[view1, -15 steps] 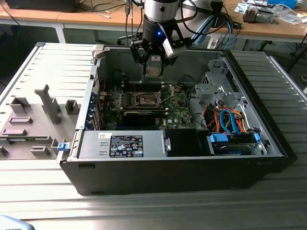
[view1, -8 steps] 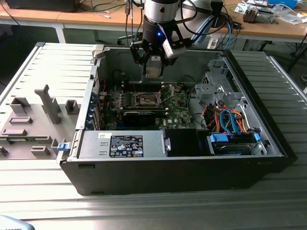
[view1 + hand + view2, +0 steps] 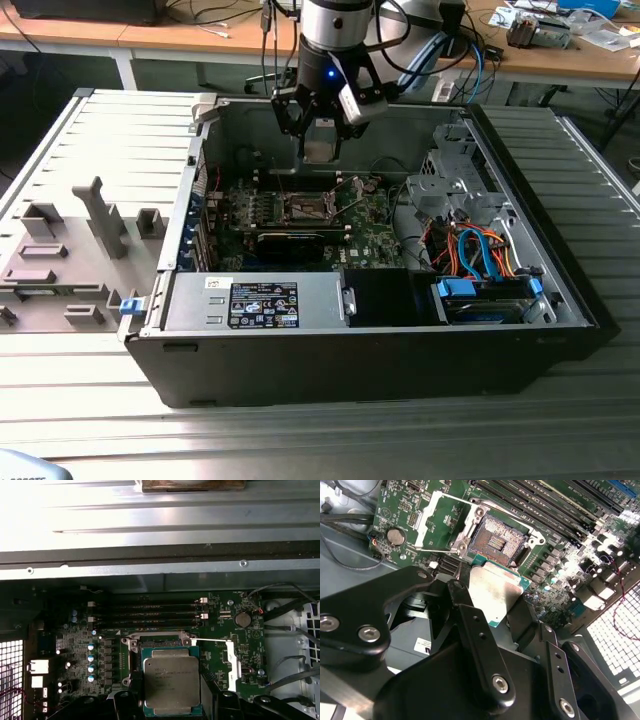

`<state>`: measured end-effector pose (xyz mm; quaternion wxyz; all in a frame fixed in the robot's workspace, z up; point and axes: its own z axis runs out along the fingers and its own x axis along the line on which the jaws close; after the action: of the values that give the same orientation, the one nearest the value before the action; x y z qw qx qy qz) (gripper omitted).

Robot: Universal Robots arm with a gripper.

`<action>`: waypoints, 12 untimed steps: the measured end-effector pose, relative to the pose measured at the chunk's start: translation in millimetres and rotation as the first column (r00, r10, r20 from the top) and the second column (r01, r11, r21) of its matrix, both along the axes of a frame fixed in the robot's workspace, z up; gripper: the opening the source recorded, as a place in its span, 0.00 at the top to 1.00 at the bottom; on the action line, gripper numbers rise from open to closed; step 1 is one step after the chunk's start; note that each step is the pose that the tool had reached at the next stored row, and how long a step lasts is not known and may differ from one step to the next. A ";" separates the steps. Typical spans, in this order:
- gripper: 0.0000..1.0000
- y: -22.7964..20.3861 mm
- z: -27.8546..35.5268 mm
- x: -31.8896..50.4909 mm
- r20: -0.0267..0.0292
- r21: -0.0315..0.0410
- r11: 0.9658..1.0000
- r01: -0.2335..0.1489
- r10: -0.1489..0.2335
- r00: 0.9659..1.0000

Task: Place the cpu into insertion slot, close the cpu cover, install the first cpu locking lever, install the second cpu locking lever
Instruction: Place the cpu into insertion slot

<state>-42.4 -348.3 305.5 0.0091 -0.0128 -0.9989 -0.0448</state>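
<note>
While clamped narrow in the gripper (image 3: 321,138), black fingers (image 3: 470,625) pressed to two opposite edges, hangs above the insertion slot (image 3: 497,542): the cpu (image 3: 171,682), dull metal top facing both wrist cameras, clear of the socket and not yet seated. Looks a touch off to one side of the slot rather than dead over it. Bare and open down there, with a dark contact field inside a silver rim. Swung back just beside the slot, the cpu cover (image 3: 425,522), leaving nothing over the opening. Around the slot, green motherboard (image 3: 220,630); along one side of it, long black memory slots (image 3: 150,615). Step in hand, by the look of it: placing the chip, first of the four. Calls for squaring chip edges to the slot's rim, then coming down flat and gently, with no tilt.
</note>
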 end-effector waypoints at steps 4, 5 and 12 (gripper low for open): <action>0.45 0.0 -1.1 0.0 0.000 0.000 1.000 0.000 0.000 1.000; 0.45 0.0 -1.3 0.0 0.000 0.000 1.000 0.000 0.000 1.000; 0.45 0.0 -2.8 0.0 0.000 0.000 1.000 0.000 0.000 1.000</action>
<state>-42.4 -348.4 302.7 0.0091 -0.0128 -0.9989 -0.0448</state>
